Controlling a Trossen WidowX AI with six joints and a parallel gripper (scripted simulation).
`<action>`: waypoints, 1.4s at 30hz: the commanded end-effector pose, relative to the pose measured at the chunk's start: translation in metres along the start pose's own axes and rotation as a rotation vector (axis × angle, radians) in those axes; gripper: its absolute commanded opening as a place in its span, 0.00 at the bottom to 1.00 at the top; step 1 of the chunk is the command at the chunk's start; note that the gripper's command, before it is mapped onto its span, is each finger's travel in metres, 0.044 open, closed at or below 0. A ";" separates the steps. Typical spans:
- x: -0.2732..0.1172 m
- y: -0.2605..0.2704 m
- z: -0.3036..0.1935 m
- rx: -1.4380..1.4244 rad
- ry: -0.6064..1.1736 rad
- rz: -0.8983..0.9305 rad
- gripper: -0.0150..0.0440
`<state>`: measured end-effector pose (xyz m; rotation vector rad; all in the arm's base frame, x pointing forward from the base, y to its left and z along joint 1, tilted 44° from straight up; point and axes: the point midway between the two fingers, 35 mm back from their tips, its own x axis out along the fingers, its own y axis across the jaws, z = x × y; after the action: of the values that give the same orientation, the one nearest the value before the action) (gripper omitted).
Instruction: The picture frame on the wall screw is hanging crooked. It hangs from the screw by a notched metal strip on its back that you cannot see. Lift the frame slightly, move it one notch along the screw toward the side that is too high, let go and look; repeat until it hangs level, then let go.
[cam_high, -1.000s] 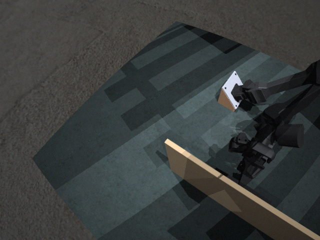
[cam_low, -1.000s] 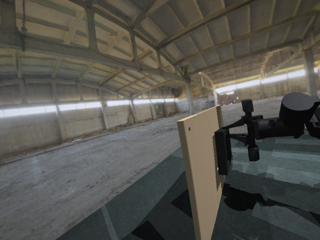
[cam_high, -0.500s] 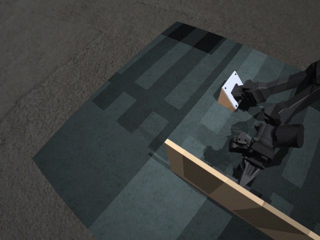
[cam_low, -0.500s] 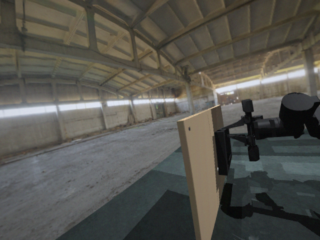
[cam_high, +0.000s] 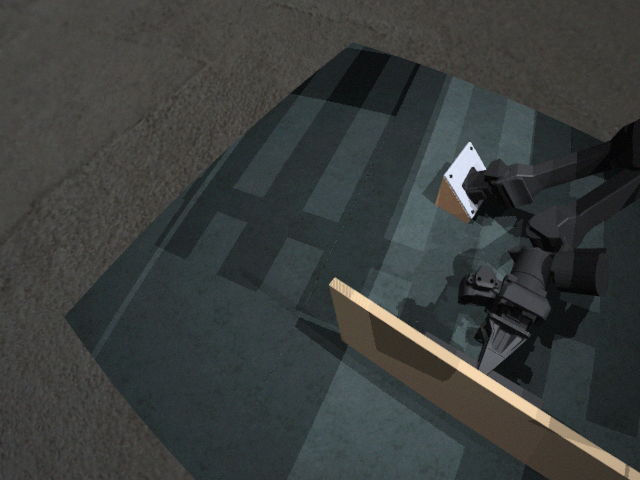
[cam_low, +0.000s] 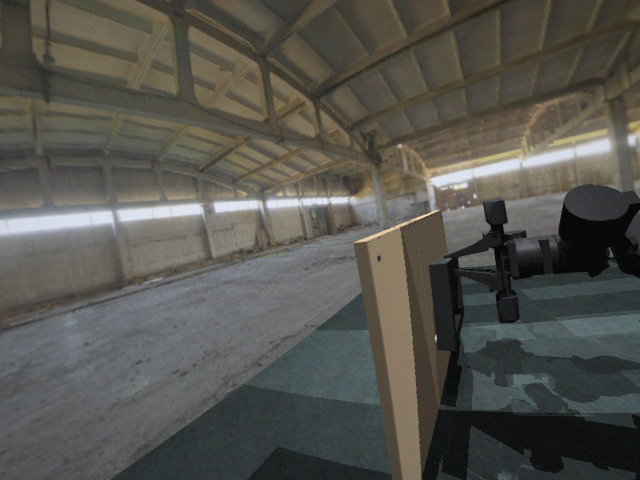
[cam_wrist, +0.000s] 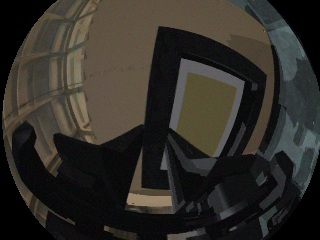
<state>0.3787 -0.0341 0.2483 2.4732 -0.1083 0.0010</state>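
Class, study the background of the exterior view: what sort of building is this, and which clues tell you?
Probably a disused warehouse or factory hall. Wide roof beams span it, strips of high windows line the walls, and the broad grey floor looks bare and dirty.

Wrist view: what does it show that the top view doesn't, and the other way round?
Only the wrist view shows the front of the picture frame: its black border, pale mat and olive-yellow panel. Only the top view shows the white plate on a brown block. Both show the upright wooden board, the gripper in front of it, and the patchy teal surface.
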 end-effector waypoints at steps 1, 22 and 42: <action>0.001 0.005 -0.003 -0.004 0.005 0.015 0.25; 0.001 0.005 -0.009 -0.004 0.005 0.015 0.25; 0.001 0.002 -0.009 -0.004 0.005 0.015 0.25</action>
<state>0.3794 -0.0289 0.2528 2.4737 -0.1047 0.0041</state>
